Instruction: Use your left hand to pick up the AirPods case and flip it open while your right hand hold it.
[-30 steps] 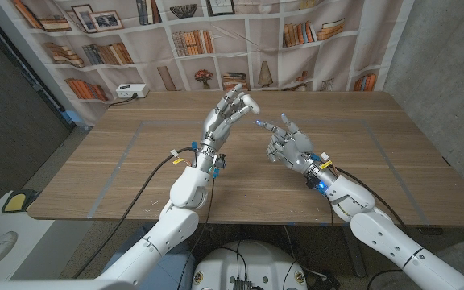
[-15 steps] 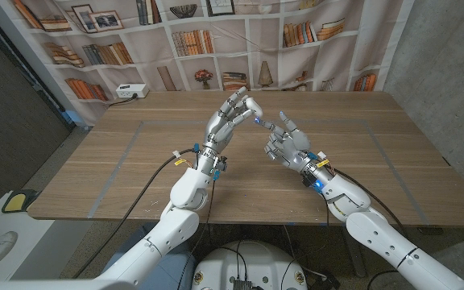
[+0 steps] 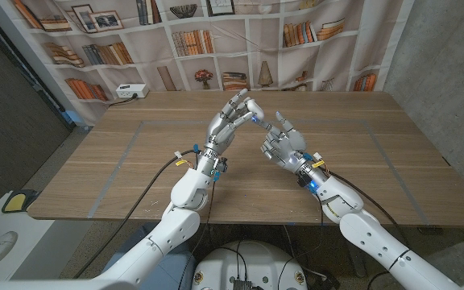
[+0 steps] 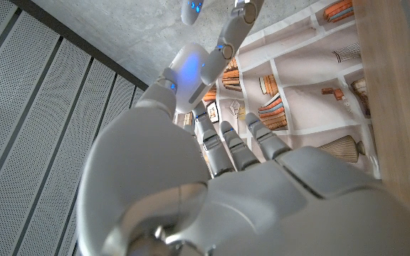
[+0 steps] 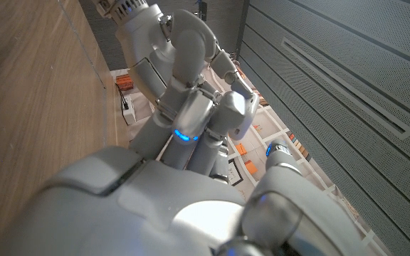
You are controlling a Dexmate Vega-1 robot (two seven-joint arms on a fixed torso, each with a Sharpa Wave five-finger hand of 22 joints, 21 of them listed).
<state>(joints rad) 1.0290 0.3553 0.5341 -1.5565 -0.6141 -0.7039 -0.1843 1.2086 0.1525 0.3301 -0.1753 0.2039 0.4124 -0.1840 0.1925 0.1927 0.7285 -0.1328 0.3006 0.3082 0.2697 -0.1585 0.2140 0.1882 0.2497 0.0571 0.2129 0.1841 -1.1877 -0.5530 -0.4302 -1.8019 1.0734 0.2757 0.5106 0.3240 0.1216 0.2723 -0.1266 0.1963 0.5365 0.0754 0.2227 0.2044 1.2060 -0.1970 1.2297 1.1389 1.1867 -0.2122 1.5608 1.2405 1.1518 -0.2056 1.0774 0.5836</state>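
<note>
Both hands are raised over the counter (image 3: 135, 153), fingertips nearly meeting. The left hand (image 3: 230, 117) pinches a white case (image 3: 253, 107) at its fingertips; the right hand (image 3: 279, 143), index finger and thumb out, holds nothing. Judged step: reaching to the case with the right index finger. Next, the right must grip the case. One case, two hands.

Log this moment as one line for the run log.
left hand: pinches case above table | right hand: index finger pointed at it, not gripping | opened: unclear
</note>
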